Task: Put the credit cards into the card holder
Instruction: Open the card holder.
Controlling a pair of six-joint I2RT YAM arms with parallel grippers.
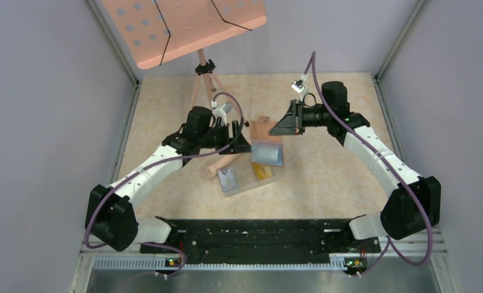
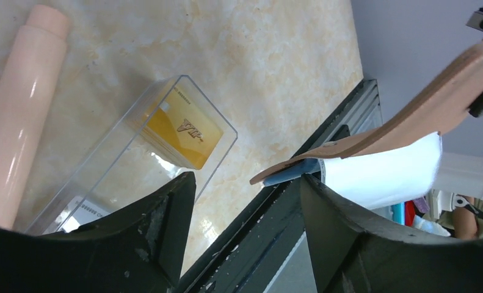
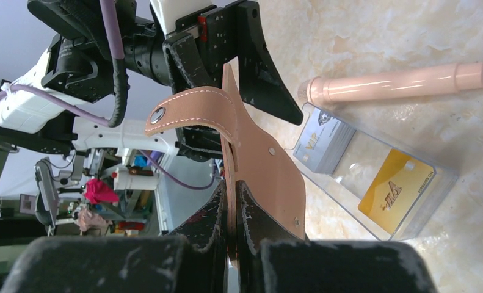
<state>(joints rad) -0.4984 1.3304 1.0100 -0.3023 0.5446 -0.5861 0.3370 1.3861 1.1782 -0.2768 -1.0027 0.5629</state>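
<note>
My right gripper (image 1: 295,125) (image 3: 232,201) is shut on the tan leather card holder (image 1: 262,127) (image 3: 269,165) and holds it above the table, flap curled up. Clear, bluish plastic sleeves hang from the holder's lower end; in the left wrist view they show washed-out white (image 2: 379,171) under the leather (image 2: 434,110). My left gripper (image 1: 243,141) (image 2: 246,180) is open beside the sleeves, its right fingertip close to their corner. A clear tray (image 1: 251,185) (image 3: 361,165) below holds a yellow card (image 1: 263,172) (image 2: 184,134) (image 3: 397,189) and a grey card stack (image 1: 228,179) (image 3: 324,140).
A pink cylinder (image 1: 217,168) (image 2: 19,116) (image 3: 397,82) lies just left of the tray. A pink perforated board on a tripod (image 1: 184,24) stands at the back. A black rail (image 1: 257,235) runs along the near edge, and walls close both sides.
</note>
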